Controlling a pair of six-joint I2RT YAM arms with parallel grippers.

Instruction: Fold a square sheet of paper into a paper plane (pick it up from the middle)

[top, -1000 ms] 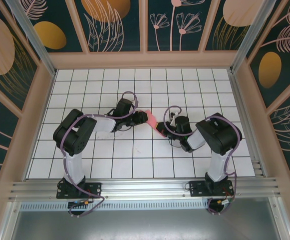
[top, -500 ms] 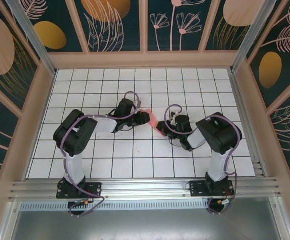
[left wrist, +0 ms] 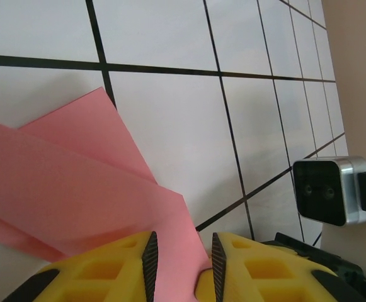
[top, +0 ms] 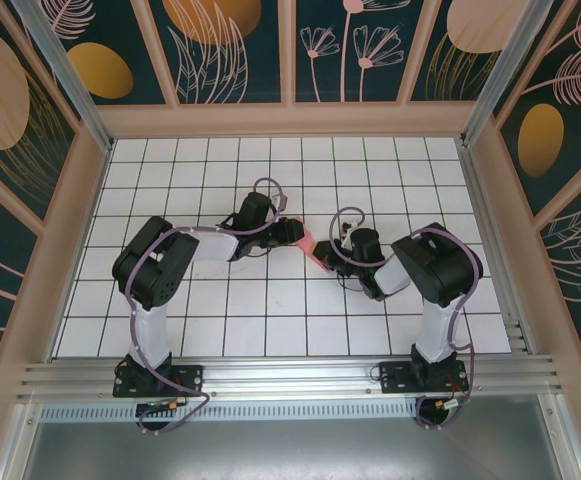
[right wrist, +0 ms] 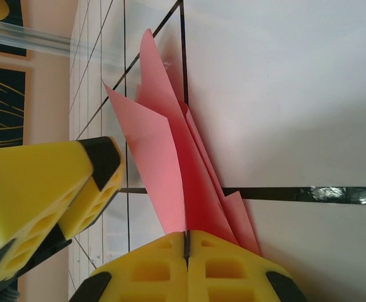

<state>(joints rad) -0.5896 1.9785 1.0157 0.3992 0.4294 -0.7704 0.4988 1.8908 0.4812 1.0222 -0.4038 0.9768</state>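
Pink paper mid-table, between grippers. Nearer, right gripper: jaws pressed together on narrow end; hard pull from far side would likely tear or slip it. Farther, left gripper: jaws narrowly apart, flap edge between pads, unclamped; pinch on one layer could skew crease. Long axis diagonal, near-right to far-left, flaps fanning far-left.

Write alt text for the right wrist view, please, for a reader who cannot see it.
The right fingers, yellow and shut together at the bottom edge, pinch a folded salmon-pink paper that fans upward over the white grid table. The left fingers, also yellow, sit at the left, close beside the paper.
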